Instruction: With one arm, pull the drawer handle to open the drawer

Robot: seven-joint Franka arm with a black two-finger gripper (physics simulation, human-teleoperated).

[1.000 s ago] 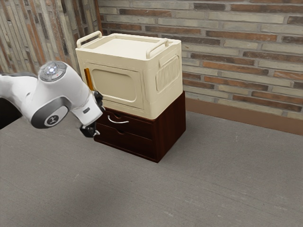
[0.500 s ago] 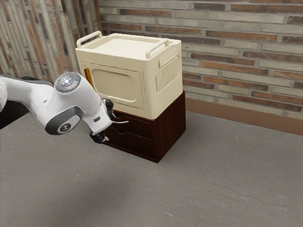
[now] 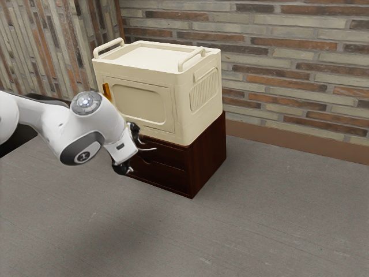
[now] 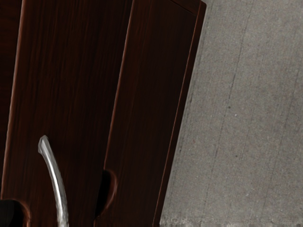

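- Your claw (image 3: 134,154) is at the front of the dark wood chest (image 3: 207,157), coming in from the exterior view's left
- Claw state: spread, its two black fingers well apart, one higher and one lower, pinching nothing you can see
- Your target, the curved metal handle (image 4: 57,184), is on the upper drawer (image 4: 66,94); in the exterior view its free-showing end pokes out past the claw, toward that view's right
- Rest of the handle is hidden by the claw in the exterior view, so I can't tell you if either finger touches it
- Upper drawer reads as closed: the part of its front you can see lies flush with the chest, no gap showing
- Lower drawer (image 4: 144,94) sits right under it, front flush too, with a rounded notch (image 4: 103,194) cut in its top edge
- Another notch (image 4: 12,213) is in the upper drawer's top edge, near the handle
- Chest stands upright on your grey counter (image 3: 259,219)
- On top of the chest you have a cream box (image 3: 141,104): two raised grips, one at each end of its top, plus a panelled front with an orange strip (image 3: 106,91) at the side nearer your arm (image 3: 86,130)
- Brick wall (image 3: 288,69) behind it all
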